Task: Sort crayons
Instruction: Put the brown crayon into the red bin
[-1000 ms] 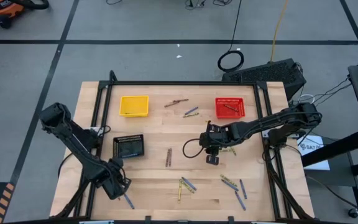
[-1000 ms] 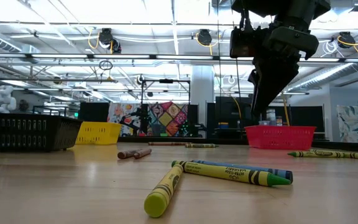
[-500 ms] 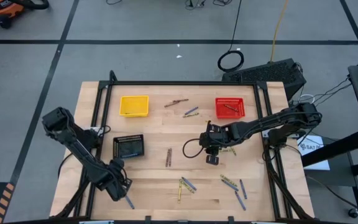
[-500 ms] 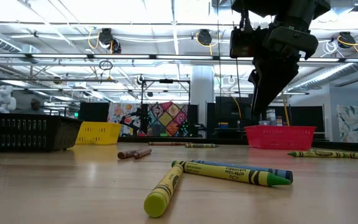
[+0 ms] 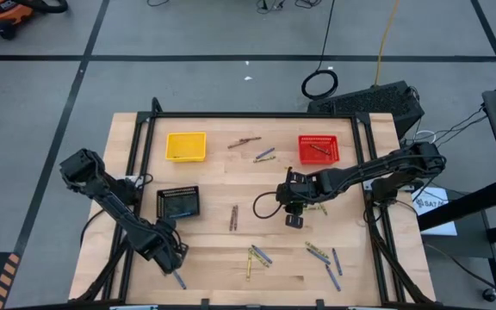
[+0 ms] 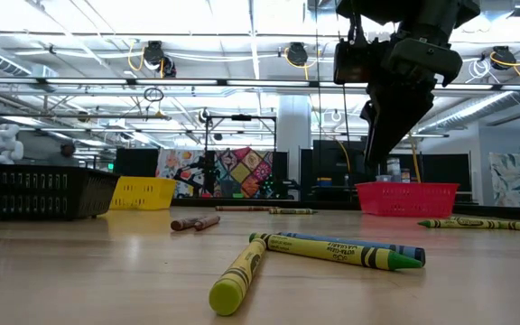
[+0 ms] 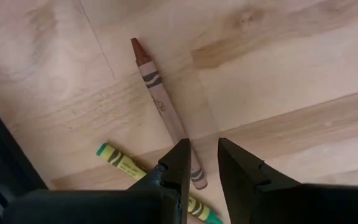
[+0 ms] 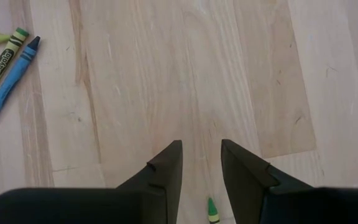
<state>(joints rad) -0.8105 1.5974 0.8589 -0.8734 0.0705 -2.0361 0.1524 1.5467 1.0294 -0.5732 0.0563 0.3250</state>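
Crayons lie scattered on the wooden table: a brown pair (image 5: 234,216) mid-table, a cluster (image 5: 257,256) near the front, and more at the front right (image 5: 319,252). My left gripper (image 5: 170,261) hangs at the front left, pointing down, open. In its wrist view the fingers (image 7: 202,158) stand above the near end of a brown crayon (image 7: 160,106), which lies flat beside a green-yellow crayon (image 7: 126,167). My right gripper (image 5: 293,213) hovers open over mid-table (image 8: 201,162), a green crayon tip (image 8: 212,210) below it.
A yellow basket (image 5: 186,145) and a red basket (image 5: 319,148) stand along the far side, the red one holding a crayon. A black basket (image 5: 178,203) sits just beyond my left gripper. Loose crayons (image 5: 244,142) lie between the far baskets.
My left gripper has shifted a little toward the table's right edge and sunk toward the crayons at the front left, still pointing down. My right arm has kept still.
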